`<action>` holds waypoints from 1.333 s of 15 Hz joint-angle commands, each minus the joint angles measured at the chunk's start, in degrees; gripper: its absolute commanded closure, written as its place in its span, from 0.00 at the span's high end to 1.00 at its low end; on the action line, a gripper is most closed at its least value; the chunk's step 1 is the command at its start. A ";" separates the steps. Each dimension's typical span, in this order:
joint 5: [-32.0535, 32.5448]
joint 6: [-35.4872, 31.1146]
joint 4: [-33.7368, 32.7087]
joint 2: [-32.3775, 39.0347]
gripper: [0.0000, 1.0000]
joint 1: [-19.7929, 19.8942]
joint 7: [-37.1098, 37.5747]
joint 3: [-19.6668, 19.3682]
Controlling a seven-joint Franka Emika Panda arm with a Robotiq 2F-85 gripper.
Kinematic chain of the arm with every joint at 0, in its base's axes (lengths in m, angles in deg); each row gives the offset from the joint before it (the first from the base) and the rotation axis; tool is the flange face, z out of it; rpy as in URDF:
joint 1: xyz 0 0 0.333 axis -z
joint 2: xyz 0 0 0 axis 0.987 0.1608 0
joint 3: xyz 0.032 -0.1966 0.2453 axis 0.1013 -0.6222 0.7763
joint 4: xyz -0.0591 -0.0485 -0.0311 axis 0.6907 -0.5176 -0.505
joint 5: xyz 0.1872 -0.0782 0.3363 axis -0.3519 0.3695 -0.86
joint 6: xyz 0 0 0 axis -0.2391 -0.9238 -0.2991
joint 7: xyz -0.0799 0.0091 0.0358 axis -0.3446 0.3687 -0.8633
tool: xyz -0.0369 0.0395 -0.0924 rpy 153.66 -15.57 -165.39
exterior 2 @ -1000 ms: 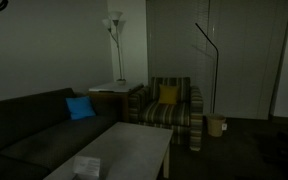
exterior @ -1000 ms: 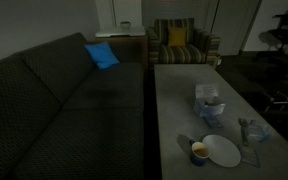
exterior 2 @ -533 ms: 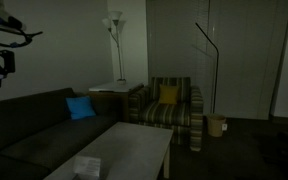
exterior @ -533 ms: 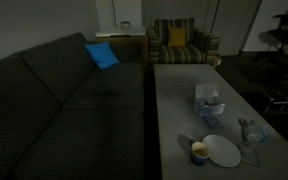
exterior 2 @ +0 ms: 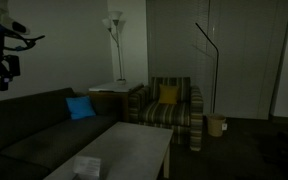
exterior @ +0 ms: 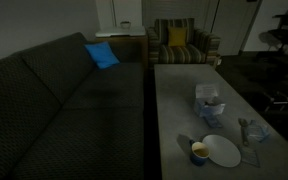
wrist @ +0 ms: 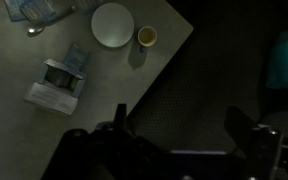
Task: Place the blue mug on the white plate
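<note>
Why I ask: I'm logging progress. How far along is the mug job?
Done: nothing yet. The mug stands on the table beside the plate, not on it.
In hand: nothing. The gripper is open and empty, high above the table.
Left: descend to the mug, grasp it, lift it and set it on the plate.

No words, labels, brand marks, numbers or signs can be read in any view; the pictures are dark and coarse. The box (wrist: 56, 82) on the worktop (wrist: 119, 75) has light and dark patches on its faces, but they are too blurred to tell whether they are print.
</note>
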 commanded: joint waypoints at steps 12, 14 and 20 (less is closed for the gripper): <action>-3.76 -31.21 6.00 12.74 1.00 2.39 12.48 4.92; -3.91 -31.17 4.90 14.72 1.00 3.59 12.38 5.30; 0.39 -31.59 0.88 20.32 1.00 0.85 16.06 3.37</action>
